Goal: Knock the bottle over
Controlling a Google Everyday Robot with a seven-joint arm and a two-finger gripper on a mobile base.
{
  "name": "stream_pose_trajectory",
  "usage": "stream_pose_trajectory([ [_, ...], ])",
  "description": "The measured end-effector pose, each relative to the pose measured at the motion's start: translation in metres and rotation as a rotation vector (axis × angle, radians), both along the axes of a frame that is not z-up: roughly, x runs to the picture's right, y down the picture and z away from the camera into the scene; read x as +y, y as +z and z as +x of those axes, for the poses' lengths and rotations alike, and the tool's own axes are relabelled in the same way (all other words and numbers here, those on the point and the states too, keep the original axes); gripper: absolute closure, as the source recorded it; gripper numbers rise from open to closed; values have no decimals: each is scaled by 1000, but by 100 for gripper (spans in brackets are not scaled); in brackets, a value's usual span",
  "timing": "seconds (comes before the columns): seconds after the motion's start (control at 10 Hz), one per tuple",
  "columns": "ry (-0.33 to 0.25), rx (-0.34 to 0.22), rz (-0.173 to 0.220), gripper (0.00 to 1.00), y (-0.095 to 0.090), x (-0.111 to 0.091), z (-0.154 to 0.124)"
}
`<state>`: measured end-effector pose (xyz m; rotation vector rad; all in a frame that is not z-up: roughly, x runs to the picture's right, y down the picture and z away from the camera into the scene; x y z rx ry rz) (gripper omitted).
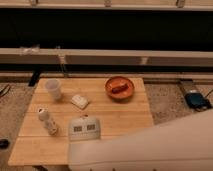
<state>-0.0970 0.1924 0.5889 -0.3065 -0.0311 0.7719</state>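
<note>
The bottle (47, 121) is slim and whitish with a speckled label and a pale cap. It stands upright near the front left of the wooden table (125, 117). My white arm (150, 147) fills the lower right of the view. The gripper (85, 128) shows as a white block with two dark squares. It is over the table, a short way to the right of the bottle and apart from it.
A translucent white cup (53, 89) stands at the table's back left. A small white packet (80, 101) lies in the middle. An orange bowl (119, 87) with something reddish in it sits at the back right. A dark device (196, 100) lies on the floor to the right.
</note>
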Motion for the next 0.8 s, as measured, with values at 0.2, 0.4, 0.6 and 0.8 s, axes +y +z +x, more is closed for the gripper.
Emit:
stream_pose_trajectory([
  [0.2,-31,-27,-12,20,3,-2,-28],
  [0.4,-75,-65,10,20,-5,-4,-55],
  [0.6,-110,-89,49,20,-14,-5,-74],
  [0.8,-138,-118,83,20,-20,-6,-99],
])
